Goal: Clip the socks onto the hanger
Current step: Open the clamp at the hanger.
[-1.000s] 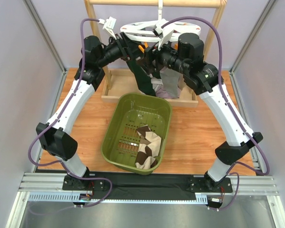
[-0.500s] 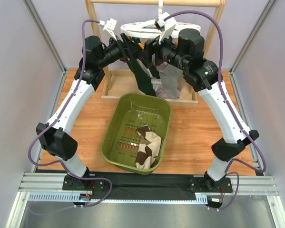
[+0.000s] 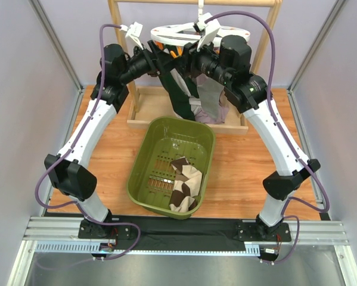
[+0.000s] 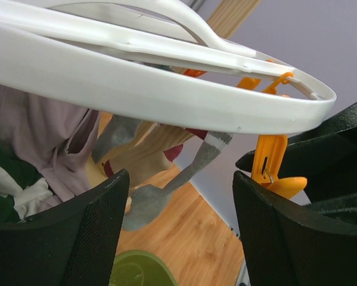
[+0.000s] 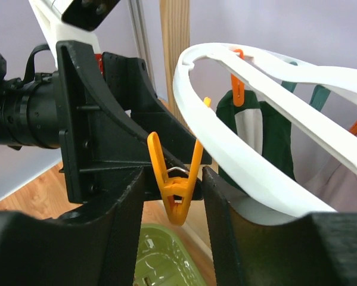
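Note:
The white ring hanger [image 3: 184, 30] hangs from the wooden rail, with a dark green sock [image 3: 179, 98] and a lilac-grey sock [image 3: 211, 98] dangling below it. A brown-and-cream sock [image 3: 184, 185] lies in the basket. My right gripper [image 5: 173, 176] is open, and its jaws closely flank an orange clip [image 5: 175, 196] under the ring [image 5: 250, 155]. That clip's own tip is closed and holds nothing. My left gripper [image 4: 181, 179] is open and empty just below the ring [image 4: 136, 89]. The same orange clip [image 4: 270, 158] is beside its right finger. A grey striped sock [image 4: 145, 205] hangs beyond.
The olive-green slotted basket [image 3: 143, 161] stands mid-table below the hanger. The wooden rack's post [image 3: 121, 36] and base tray [image 3: 148, 110] stand behind it. Both arms crowd together under the ring, facing each other.
The right gripper's jaws have narrowed around the orange clip. The right arm has risen and shifted slightly left toward the ring. The left arm has hardly moved.

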Controlling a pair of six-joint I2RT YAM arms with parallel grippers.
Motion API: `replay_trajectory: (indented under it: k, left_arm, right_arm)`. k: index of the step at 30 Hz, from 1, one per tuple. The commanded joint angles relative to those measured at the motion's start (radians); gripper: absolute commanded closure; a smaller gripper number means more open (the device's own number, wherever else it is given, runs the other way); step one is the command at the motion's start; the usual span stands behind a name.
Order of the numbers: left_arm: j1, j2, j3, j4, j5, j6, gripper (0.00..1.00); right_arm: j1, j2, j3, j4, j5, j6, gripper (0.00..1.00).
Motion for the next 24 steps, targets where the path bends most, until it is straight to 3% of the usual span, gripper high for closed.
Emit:
replay_trajectory:
  k: [1,2,7,10,16,20,22,24]
  left_arm:
    - [-0.002,-0.032,0.009,0.017,0.022,-0.005,0.23]
    - [-0.001,-0.037,0.004,0.017,0.019,-0.007,0.23]
    - [0.01,-0.061,-0.035,0.014,0.005,-0.004,0.23]
    - [0.013,-0.078,-0.068,0.016,-0.006,-0.004,0.22]
    - [0.045,-0.155,-0.231,0.104,0.02,-0.059,0.16]
    - [0.085,-0.212,-0.299,0.14,0.08,-0.068,0.08]
    - [0.093,-0.247,-0.359,0.26,0.124,-0.123,0.01]
    - [0.093,-0.256,-0.388,0.356,0.16,-0.18,0.0]
  right_arm:
    - [-0.01,-0.001,-0.01,0.078,0.072,0.017,0.6]
    - [-0.012,-0.004,-0.024,0.084,0.077,0.02,0.69]
    - [-0.015,-0.024,-0.067,0.112,0.074,0.036,0.83]
    - [-0.024,-0.039,-0.094,0.13,0.049,0.086,0.98]
    - [-0.07,-0.078,-0.174,0.205,-0.053,0.252,1.0]
    - [-0.127,-0.105,-0.24,0.277,-0.153,0.452,1.0]
    - [-0.139,-0.128,-0.281,0.338,-0.184,0.515,1.0]
    - [-0.145,-0.147,-0.327,0.366,-0.193,0.583,1.0]
